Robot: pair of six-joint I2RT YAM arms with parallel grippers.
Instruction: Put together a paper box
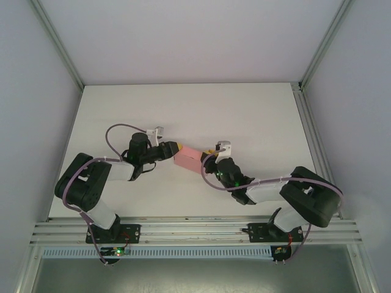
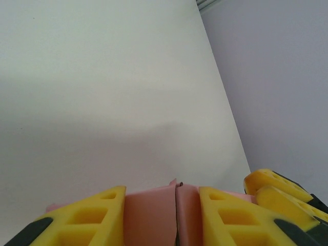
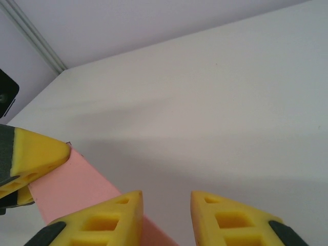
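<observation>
From overhead I am seeing the left gripper [image 1: 173,148] reaching in from left of centre, its yellow tips touching the left end of the paper box [image 1: 188,159]; the box is held above the white table [image 1: 244,116] near the middle of the frame, slanting down to the right; the right gripper [image 1: 212,152] is meeting its right end from the lower right, so the box is sitting between the two. On the left wrist camera I am looking at pink card filling the whole gap between the two yellow fingers [image 2: 84,218] at the bottom edge and touching both, with a vertical seam up its middle; I am reading those jaws as closed onto the box at a middling width; more pink is peeking out beyond each finger, and the other arm's yellow fingertips [image 2: 277,187] are showing at the lower right. On the right wrist camera the box is running as a pink band from the left edge down under the inner edge of the left-hand finger [image 3: 100,223]; the gap between the two fingers is showing mostly bare table, so those jaws are standing apart, fairly narrow, but gripping the box.
</observation>
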